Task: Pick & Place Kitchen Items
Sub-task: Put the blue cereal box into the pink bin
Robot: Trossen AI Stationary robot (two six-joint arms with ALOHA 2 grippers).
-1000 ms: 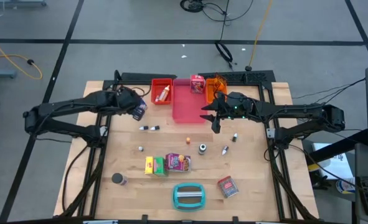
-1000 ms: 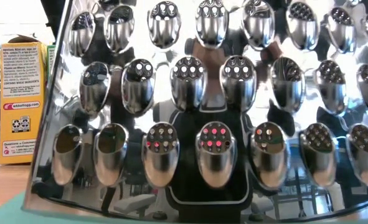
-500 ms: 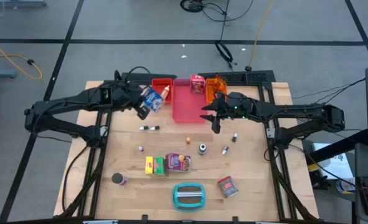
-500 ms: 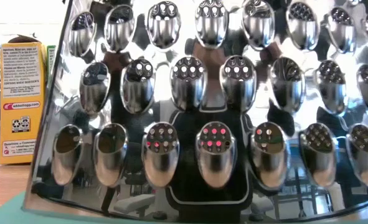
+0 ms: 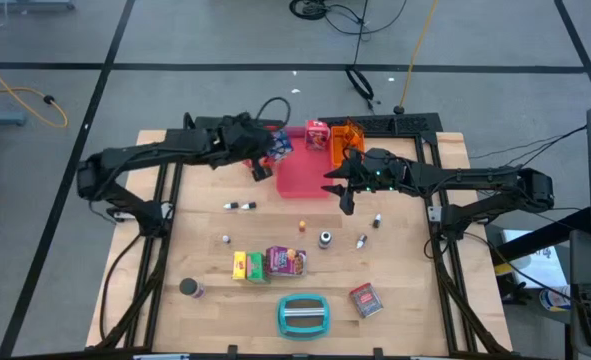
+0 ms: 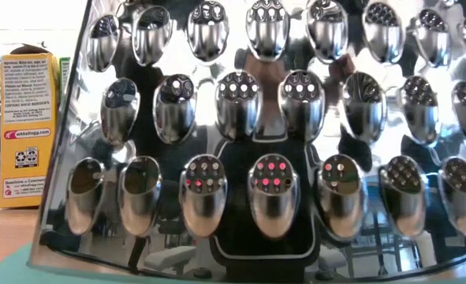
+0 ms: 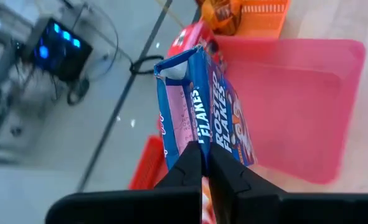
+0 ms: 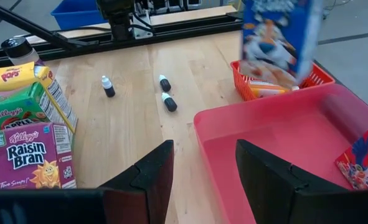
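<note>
My left gripper (image 5: pixel 263 164) (image 7: pixel 203 167) is shut on a blue-white cereal box (image 5: pixel 279 146) (image 7: pixel 203 106) and carries it in the air over the gap between the red tray (image 5: pixel 258 142) and the pink tray (image 5: pixel 305 172). In the right wrist view the box (image 8: pixel 277 36) hangs above the red tray (image 8: pixel 277 86). My right gripper (image 5: pixel 341 190) (image 8: pixel 202 177) is open beside the pink tray's right near corner and touches nothing. A red-white box (image 5: pixel 318 133) lies in the pink tray's far end. My left gripper pinches the blue-white box between its two fingers at the end nearest the wrist (image 7: pixel 202 146). The box reaches away past the fingertips, along the fingers. It is lifted clear of the table and trays and is tilted.
An orange tray (image 5: pixel 347 140) is right of the pink one. Mid-table lie tiny bottles (image 5: pixel 240 205), shakers (image 5: pixel 326 238), and yellow, green and purple boxes (image 5: pixel 270 263). Near the edge are a dark can (image 5: pixel 189 288), a red-white box (image 5: pixel 365 298) and a teal grater (image 5: pixel 305 313), which fills the low view (image 6: pixel 256 158).
My left gripper has carried the blue-white box toward the table's right and slightly toward the far edge, from left of the red tray, across it, to the pink tray's left side. The box has turned about on the way. My right arm kept still.
</note>
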